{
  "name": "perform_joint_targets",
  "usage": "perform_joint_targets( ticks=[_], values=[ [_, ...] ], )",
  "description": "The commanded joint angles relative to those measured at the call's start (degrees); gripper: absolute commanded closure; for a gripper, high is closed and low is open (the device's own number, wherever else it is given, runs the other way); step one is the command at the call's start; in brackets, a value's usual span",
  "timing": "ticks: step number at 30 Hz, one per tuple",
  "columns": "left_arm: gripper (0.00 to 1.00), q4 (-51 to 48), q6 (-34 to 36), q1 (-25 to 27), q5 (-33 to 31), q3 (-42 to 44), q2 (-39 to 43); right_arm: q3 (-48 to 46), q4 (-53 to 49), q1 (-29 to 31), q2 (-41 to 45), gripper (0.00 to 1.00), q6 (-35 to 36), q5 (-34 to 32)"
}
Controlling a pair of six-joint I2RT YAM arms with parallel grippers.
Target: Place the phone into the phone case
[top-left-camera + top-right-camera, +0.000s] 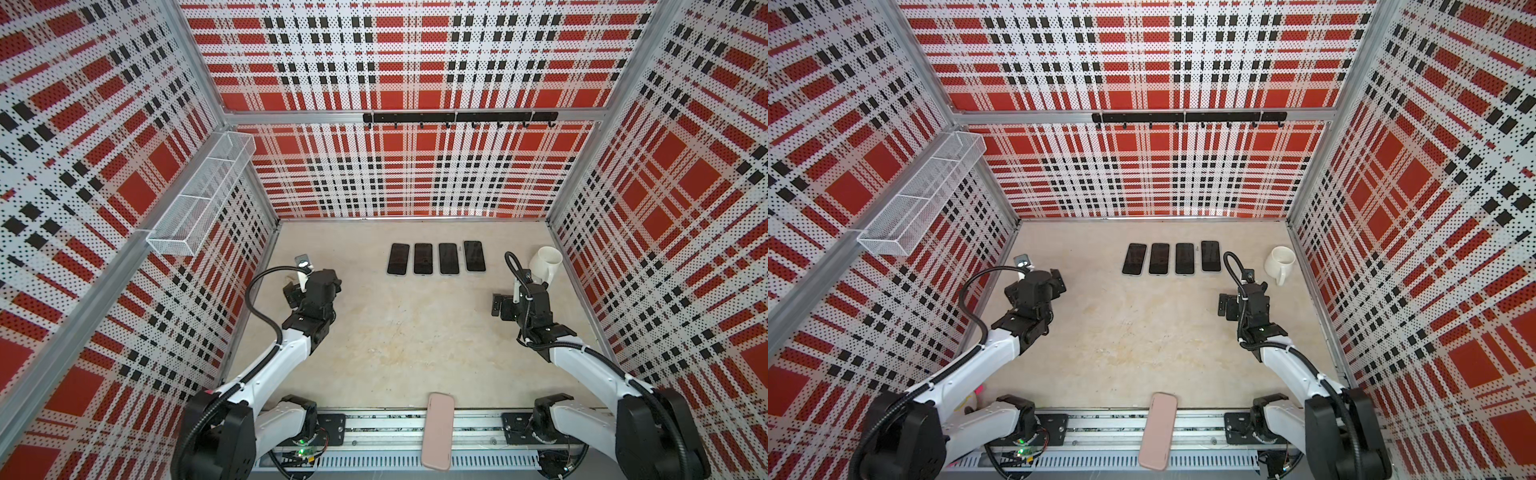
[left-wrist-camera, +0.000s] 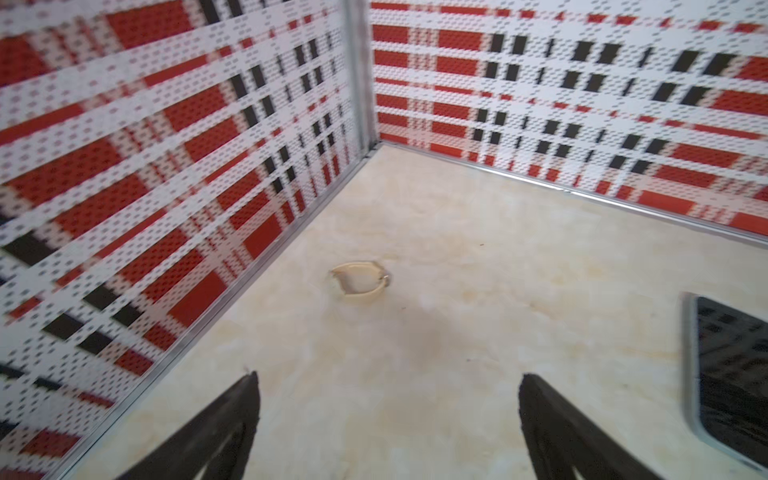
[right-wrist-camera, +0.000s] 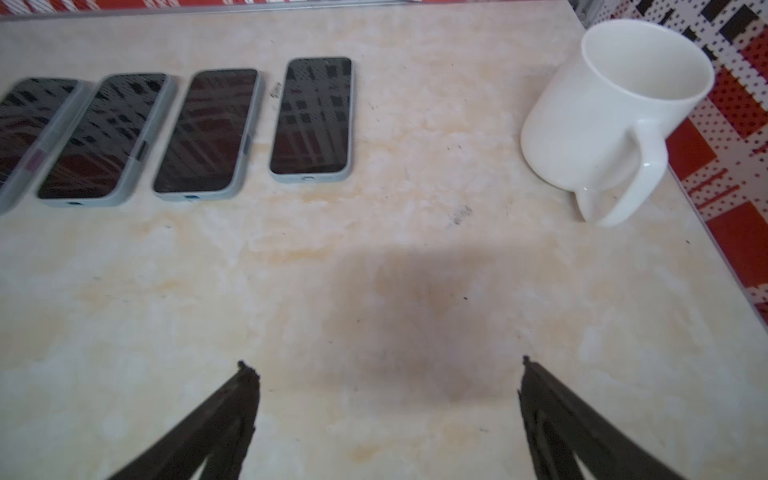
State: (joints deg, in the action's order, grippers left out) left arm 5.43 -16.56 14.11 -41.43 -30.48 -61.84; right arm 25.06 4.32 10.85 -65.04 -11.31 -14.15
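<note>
Several black-screened phones (image 1: pixel 423 258) (image 1: pixel 1158 258) (image 3: pixel 205 131) lie side by side at the back of the table, each in a grey phone case rim (image 3: pixel 245 145). One of them shows at the edge of the left wrist view (image 2: pixel 731 374). A pink oblong case-like thing (image 1: pixel 437 430) (image 1: pixel 1158 432) lies across the front rail. My left gripper (image 1: pixel 312 290) (image 1: pixel 1036 286) (image 2: pixel 389 376) hangs open over bare table, left of the row. My right gripper (image 1: pixel 517 301) (image 1: pixel 1244 299) (image 3: pixel 385 363) hangs open nearer than the row's right end, holding nothing.
A white mug (image 1: pixel 545 264) (image 1: pixel 1280 262) (image 3: pixel 611 112) stands at the back right, close to the right arm. A small beige ring-shaped scrap (image 2: pixel 359 280) lies near the back left corner. A wire basket (image 1: pixel 199 195) and a hook rail (image 1: pixel 459 117) hang on the walls.
</note>
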Motion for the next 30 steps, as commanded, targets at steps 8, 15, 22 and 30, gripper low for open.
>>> perform_joint_targets(
  ticks=[8,15,22,30],
  values=[
    [0.02,32.4,8.2,-8.9,2.4,13.1,-3.7,-4.4,25.1,-0.5,-8.1,0.0,6.4,-9.4],
    [0.02,55.7,9.9,-12.2,11.1,16.4,-16.0,-5.2,42.9,-1.5,-15.0,0.0,13.0,-6.6],
    [0.02,66.9,13.4,-10.7,14.8,15.7,-25.6,-4.2,53.7,-3.6,-23.1,0.0,11.9,-2.7],
    [0.02,79.7,15.1,-9.4,13.2,20.3,-29.1,-8.2,62.5,-9.1,-25.5,0.0,7.7,7.9]
  ],
)
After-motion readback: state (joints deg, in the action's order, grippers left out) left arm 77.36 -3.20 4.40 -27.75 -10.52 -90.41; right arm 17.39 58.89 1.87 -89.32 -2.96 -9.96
